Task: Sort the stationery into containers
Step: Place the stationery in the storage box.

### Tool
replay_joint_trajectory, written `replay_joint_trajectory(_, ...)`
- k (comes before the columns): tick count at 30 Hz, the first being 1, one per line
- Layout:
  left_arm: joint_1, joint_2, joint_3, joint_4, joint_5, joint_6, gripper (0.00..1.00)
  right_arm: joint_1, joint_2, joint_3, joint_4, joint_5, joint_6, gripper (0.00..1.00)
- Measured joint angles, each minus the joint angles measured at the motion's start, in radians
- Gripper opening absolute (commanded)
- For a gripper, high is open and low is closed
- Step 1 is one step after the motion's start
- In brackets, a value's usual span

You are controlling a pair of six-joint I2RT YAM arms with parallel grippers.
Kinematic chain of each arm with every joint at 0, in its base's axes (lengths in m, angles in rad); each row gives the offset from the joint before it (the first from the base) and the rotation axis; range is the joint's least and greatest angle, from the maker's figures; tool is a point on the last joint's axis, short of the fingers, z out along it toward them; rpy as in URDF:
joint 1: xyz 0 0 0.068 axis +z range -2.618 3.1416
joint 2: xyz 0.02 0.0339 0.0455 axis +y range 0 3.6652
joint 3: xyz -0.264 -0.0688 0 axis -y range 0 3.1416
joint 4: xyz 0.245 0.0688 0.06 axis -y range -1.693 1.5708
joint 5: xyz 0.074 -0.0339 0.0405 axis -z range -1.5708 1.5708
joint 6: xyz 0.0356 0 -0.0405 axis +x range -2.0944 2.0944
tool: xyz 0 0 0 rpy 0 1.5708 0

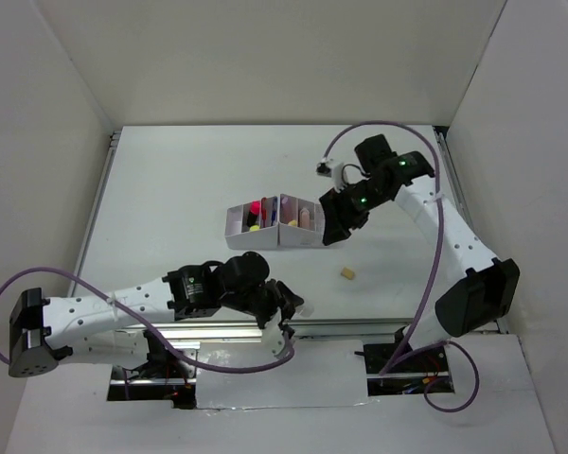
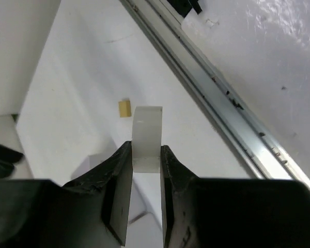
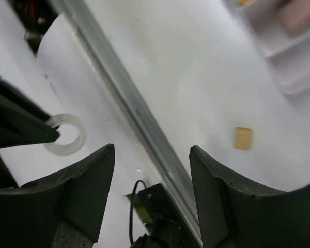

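The clear tape ring point(image 2: 146, 135) sits clamped in my left gripper point(image 2: 146, 151), the two fingers pressing on its flat side edges so the hoop stands upright between them with its upper part poking out past the tips. It is well above the table point(image 1: 170, 208) near the near edge, close to the metal rail point(image 2: 222, 93); it is clear of the surface. I judge it very light and fairly stiff across its width, but smooth and slippery, and the hoop would likely squash if pinched across its diameter, so this hold across the width, well down on the band, looks like the right one. The tan eraser point(image 2: 125, 108) lies loose on the table just beyond the ring, apart from it. Further off stands the white organiser point(image 1: 249, 237), with several coloured items already in its compartments. My right gripper point(image 3: 151, 155) hangs beside the organiser's right end with its fingers spread apart and nothing between them
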Motion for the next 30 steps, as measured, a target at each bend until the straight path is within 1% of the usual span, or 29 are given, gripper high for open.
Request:
replay_joint_trajectory(1,-0.001,0.000,0.001,0.010,-0.005,-0.048,0.00,-0.034,-0.001,0.010,0.002,0.004,-0.006,0.67)
replay_joint_trajectory(3,-0.001,0.005,0.014,0.021,-0.043,-0.204,0.00,-0.111,-0.007,0.010,0.007,0.018,-0.012,0.66)
replay_joint_trajectory(5,0.022,0.021,0.047,0.033,-0.086,-0.401,0.00,-0.166,-0.025,-0.029,0.040,0.037,-0.005,0.66)
replay_joint_trajectory(6,0.051,0.033,0.069,0.050,-0.105,-0.510,0.00,-0.188,-0.041,-0.066,0.058,0.050,0.002,0.66)
replay_joint_trajectory(7,0.093,0.044,0.090,0.070,-0.134,-0.637,0.00,-0.203,-0.059,-0.103,0.076,0.066,0.010,0.66)
replay_joint_trajectory(10,0.249,0.071,0.149,0.091,-0.221,-0.938,0.00,-0.230,-0.114,-0.214,0.132,0.113,0.045,0.66)
replay_joint_trajectory(12,0.390,0.088,0.184,0.095,-0.256,-1.128,0.00,-0.237,-0.134,-0.257,0.152,0.137,0.059,0.65)
replay_joint_trajectory(15,0.607,0.104,0.220,0.087,-0.314,-1.348,0.00,-0.237,-0.160,-0.331,0.205,0.189,0.090,0.64)
replay_joint_trajectory(17,0.710,0.107,0.237,0.074,-0.362,-1.442,0.00,-0.229,-0.170,-0.369,0.241,0.235,0.105,0.63)
replay_joint_trajectory(19,0.759,0.108,0.248,0.056,-0.412,-1.498,0.00,-0.213,-0.174,-0.394,0.268,0.275,0.115,0.63)
replay_joint_trajectory(25,0.814,0.145,0.258,0.003,-0.430,-1.557,0.00,-0.134,-0.175,-0.447,0.329,0.375,0.139,0.61)
replay_joint_trajectory(30,0.819,0.212,0.247,-0.018,-0.423,-1.571,0.00,-0.097,-0.175,-0.475,0.356,0.409,0.168,0.61)
